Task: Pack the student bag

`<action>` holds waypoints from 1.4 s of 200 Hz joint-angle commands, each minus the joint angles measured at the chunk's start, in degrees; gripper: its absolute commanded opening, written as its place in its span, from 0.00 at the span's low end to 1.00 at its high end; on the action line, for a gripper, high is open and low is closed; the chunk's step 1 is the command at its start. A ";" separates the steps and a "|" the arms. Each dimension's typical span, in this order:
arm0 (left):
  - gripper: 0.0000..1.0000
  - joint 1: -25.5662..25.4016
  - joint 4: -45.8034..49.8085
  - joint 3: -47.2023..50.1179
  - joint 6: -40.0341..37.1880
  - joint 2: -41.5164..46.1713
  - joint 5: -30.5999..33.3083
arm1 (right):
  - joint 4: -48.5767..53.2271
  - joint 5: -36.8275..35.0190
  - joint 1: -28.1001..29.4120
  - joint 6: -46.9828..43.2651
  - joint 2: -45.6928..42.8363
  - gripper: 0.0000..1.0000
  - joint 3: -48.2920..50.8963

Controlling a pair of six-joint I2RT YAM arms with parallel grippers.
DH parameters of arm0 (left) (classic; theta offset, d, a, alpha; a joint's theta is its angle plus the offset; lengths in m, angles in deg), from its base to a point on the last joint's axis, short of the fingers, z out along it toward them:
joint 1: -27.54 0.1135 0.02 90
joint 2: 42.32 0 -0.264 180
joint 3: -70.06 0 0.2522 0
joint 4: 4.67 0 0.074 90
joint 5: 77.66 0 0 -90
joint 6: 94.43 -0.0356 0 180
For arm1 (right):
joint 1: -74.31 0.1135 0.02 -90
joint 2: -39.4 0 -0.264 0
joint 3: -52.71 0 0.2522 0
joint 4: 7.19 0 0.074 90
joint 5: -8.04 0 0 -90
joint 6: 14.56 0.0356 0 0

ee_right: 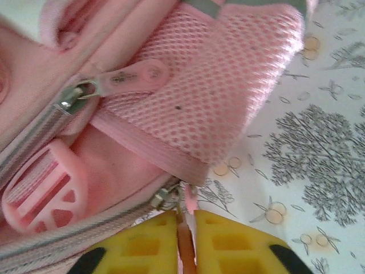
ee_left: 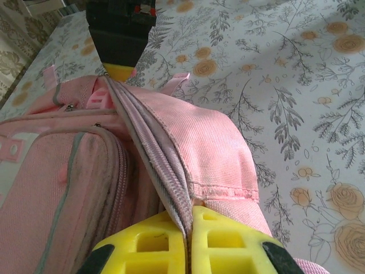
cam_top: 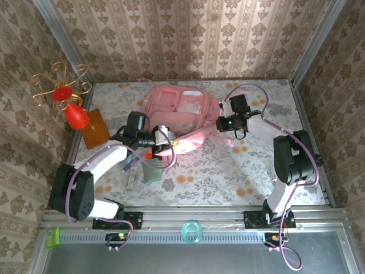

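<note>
Packing seems barely begun: left gripper (ee_left: pixel 189 220) pinches the student bag (cam_top: pixel 177 105) at its zip edge (ee_left: pixel 165 171), right gripper (ee_right: pixel 185 220) pinches a zip pull (ee_right: pixel 185 235)

The student bag (cam_top: pixel 177 108) is pink all over, with pale whitish patches on the front, greyish zip tape and a pink mesh pocket on the side. The left pincer (ee_left: pixel 190 220) and right pincer (ee_right: pixel 186 228) both have bright yellow fingers with black behind. The desk (cam_top: pixel 228 165) cloth is off-white with grey leafy sprigs and orange roses, the walls (cam_top: pixel 188 34) are beige striped damask, and there's a red ornament (cam_top: pixel 71 111) with gold wire curls
</note>
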 commanded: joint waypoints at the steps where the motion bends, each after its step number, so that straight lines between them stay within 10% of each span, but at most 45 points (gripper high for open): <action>1: 0.00 -4.67 -9.65 -1.25 6.14 -3.01 0.77 | 2.97 -3.78 -2.84 1.10 -4.17 0.26 0.07; 81: 0.00 -19.48 -1.08 -12.36 -1.40 -18.03 -0.49 | -0.97 -10.47 -2.63 5.75 -29.68 0.52 15.34; 190: 0.00 -16.21 4.98 -8.25 -5.26 -11.13 4.86 | -3.63 -2.52 -5.54 15.93 11.58 0.73 -11.83; 205: 0.00 -15.98 5.27 -8.45 -5.34 -10.92 4.70 | -4.62 0.38 -6.54 17.68 15.88 0.63 -14.07; 234: 0.00 -14.30 5.13 -8.34 -5.44 -9.91 5.14 | -10.52 4.29 -9.42 20.03 14.71 0.09 -10.54; 280: 0.00 -9.81 8.08 -12.06 -6.74 -12.13 9.93 | -18.72 -0.51 -12.51 22.02 -3.12 0.00 7.16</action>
